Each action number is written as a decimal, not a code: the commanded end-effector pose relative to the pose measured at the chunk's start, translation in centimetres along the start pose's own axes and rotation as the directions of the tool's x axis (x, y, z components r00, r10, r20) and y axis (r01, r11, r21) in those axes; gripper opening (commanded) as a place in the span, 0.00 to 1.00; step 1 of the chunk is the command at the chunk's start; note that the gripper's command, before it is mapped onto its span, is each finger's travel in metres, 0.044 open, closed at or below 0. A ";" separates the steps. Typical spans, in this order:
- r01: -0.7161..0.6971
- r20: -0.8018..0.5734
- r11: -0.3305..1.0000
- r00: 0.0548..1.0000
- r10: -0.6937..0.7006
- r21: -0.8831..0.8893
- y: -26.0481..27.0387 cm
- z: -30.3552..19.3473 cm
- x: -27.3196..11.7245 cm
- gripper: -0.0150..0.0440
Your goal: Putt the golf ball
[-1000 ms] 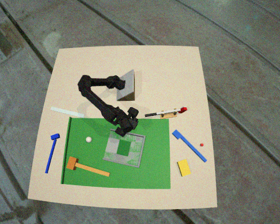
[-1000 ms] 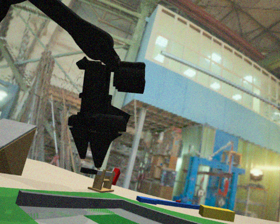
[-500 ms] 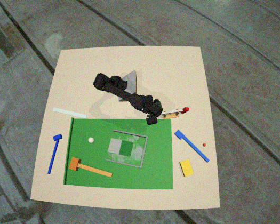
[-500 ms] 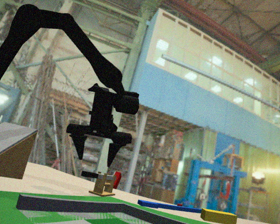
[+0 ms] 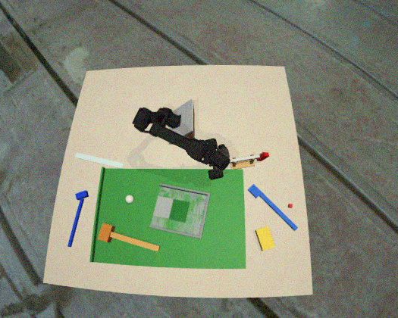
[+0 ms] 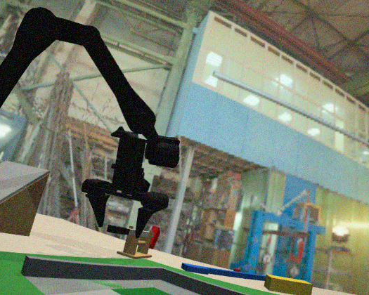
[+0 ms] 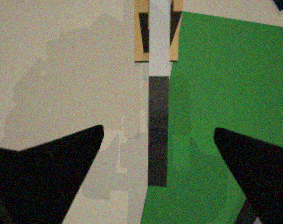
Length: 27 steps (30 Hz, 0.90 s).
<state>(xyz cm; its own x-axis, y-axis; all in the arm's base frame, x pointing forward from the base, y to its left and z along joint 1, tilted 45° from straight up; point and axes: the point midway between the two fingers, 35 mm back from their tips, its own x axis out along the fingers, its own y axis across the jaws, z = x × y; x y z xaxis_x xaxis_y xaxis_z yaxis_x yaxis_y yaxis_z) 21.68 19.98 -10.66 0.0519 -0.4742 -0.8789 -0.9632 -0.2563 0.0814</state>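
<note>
Green mat [image 5: 214, 242] edge — claw [image 6: 120, 225] wide open, empty | straddles red putter [image 7: 158, 131] handle
</note>
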 end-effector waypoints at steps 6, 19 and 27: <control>0.003 -0.006 1.000 1.000 -0.003 -0.006 0.0 -0.2 1.1 1.00; 0.003 -0.007 1.000 1.000 -0.003 -0.006 0.0 -0.7 2.8 1.00; 0.000 -0.001 1.000 1.000 0.000 -0.001 0.0 -0.7 2.5 0.69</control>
<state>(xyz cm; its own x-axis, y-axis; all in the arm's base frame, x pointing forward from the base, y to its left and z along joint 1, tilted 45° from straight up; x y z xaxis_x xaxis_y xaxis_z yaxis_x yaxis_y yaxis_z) 21.94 18.19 -12.59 0.0521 -0.4760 -0.8779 -0.9627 -0.2578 0.0827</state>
